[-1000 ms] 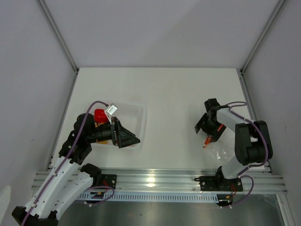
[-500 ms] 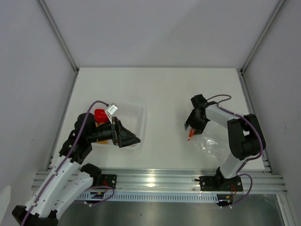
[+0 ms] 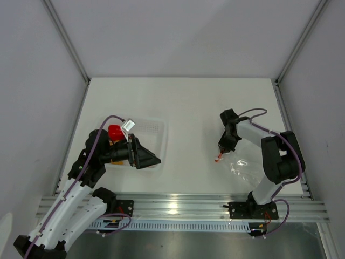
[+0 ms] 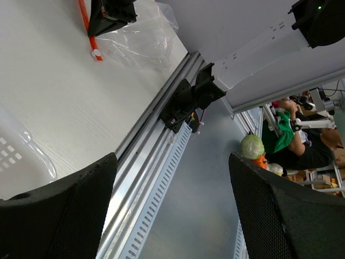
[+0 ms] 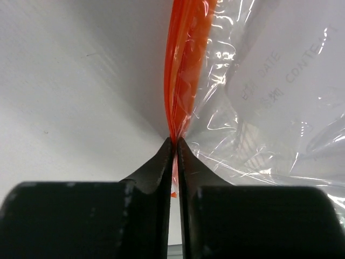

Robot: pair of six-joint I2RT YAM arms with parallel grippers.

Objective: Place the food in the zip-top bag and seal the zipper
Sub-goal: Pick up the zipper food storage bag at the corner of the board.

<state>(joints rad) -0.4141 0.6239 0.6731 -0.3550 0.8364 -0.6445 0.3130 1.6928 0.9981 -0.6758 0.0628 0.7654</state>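
The zip-top bag [image 3: 245, 167] lies crumpled at the right of the table, clear, with its red-orange zipper [image 3: 218, 157] on its left edge. My right gripper [image 3: 224, 145] is shut on the zipper [image 5: 183, 65], the strip pinched between its fingertips [image 5: 174, 141] and the clear film [image 5: 269, 108] spreading to the right. A glossy red food piece [image 3: 115, 131] and an orange-yellow one [image 3: 110, 143] sit in the clear tray [image 3: 153, 127] on the left. My left gripper [image 3: 146, 156] hangs open over the tray's near side, nothing between its fingers [image 4: 172, 216].
The left wrist view shows the bag [image 4: 140, 38] and zipper [image 4: 83, 16] far off, and the tray's rim [image 4: 21, 156] close below. An aluminium rail [image 3: 178, 208] runs along the near table edge. Grey walls close in left, right and back.
My right gripper moved left along the bag's edge and closed on the zipper, dragging that edge a little leftward. The left arm has not moved.
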